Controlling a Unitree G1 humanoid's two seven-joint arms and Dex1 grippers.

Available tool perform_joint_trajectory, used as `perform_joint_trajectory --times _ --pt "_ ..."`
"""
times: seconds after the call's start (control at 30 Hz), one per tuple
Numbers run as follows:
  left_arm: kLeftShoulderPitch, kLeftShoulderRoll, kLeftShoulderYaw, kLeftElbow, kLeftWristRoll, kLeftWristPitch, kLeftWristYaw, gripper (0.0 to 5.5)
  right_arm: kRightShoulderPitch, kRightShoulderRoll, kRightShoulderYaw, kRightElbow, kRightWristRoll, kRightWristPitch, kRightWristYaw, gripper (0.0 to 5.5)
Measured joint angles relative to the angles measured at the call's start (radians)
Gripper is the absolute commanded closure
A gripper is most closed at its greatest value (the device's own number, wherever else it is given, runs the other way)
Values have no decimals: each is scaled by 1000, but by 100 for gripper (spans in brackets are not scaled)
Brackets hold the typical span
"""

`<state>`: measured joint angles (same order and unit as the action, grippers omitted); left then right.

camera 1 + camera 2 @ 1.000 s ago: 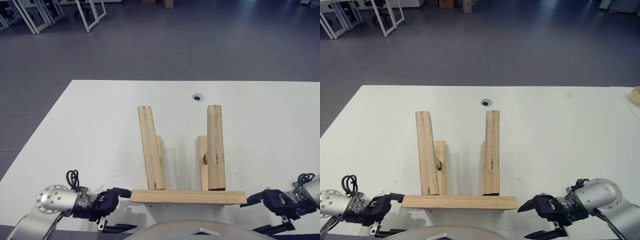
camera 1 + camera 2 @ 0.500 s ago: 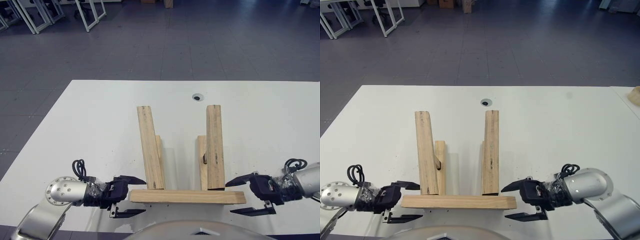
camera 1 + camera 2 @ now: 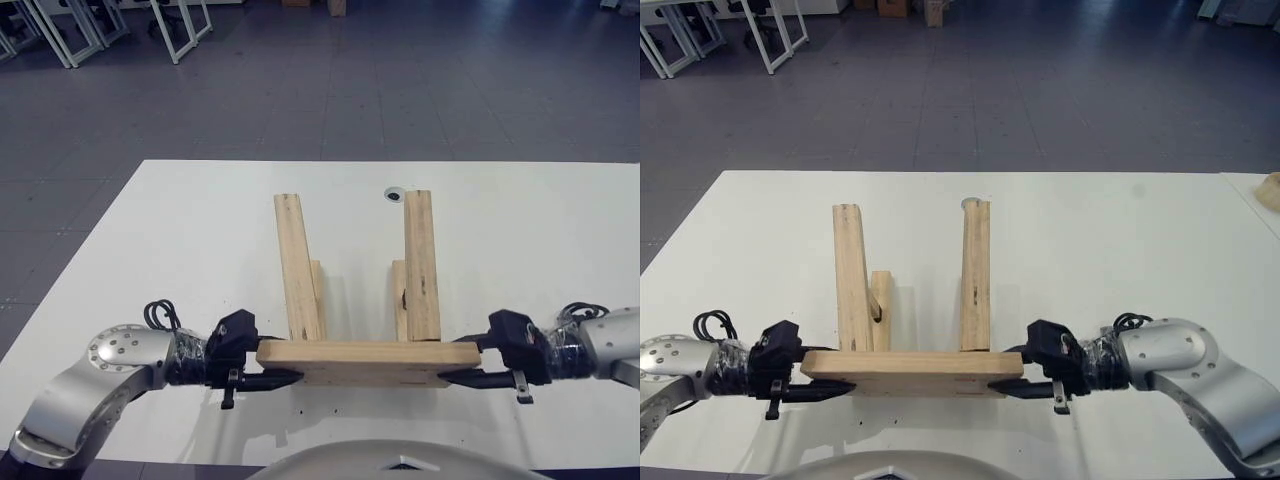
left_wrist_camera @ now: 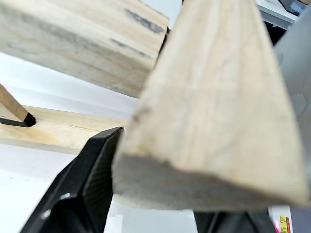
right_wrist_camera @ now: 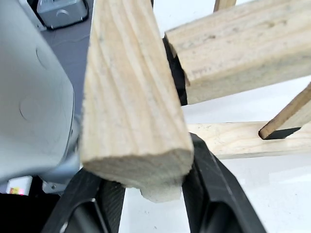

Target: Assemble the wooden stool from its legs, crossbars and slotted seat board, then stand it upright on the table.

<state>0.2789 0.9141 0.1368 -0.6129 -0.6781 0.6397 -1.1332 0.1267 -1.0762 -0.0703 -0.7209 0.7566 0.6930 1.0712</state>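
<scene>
The left pincer (image 3: 264, 379) and right pincer (image 3: 460, 374) each clamp one end of the seat board (image 3: 367, 362) near the worktop's (image 3: 150, 250) near edge. Its four legs (image 3: 299, 268), with crossbars (image 3: 316, 298) between them, point toward the far edge, where one leg's tip overlaps a round cable hole (image 3: 393, 193).

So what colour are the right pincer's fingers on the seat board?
Black fingers clamping the pale seat board; clearest in the right wrist view.
</scene>
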Motion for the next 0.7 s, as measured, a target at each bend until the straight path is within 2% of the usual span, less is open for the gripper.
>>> perform_joint_trajectory --times 0.13,0.3,0.47,0.6,0.67,0.7 --pt "-105 3 75 14 -110 97 3 358 -134 -17 -40 56 210 163 -56 407" --pt "-220 125 116 64 -325 318 1 358 -243 -109 -46 91 491 272 -157 407" --pt "-302 220 118 175 -641 405 61 358 -362 -193 -10 250 791 365 -165 407" --pt "-442 236 25 341 -995 449 266 358 -613 -164 141 533 998 553 -188 407" --pt "-567 214 -66 442 -1171 467 443 358 -797 -81 260 784 1083 680 -257 407" --pt "-636 180 -108 508 -1233 488 534 334 -889 -36 320 925 1110 741 -295 407"
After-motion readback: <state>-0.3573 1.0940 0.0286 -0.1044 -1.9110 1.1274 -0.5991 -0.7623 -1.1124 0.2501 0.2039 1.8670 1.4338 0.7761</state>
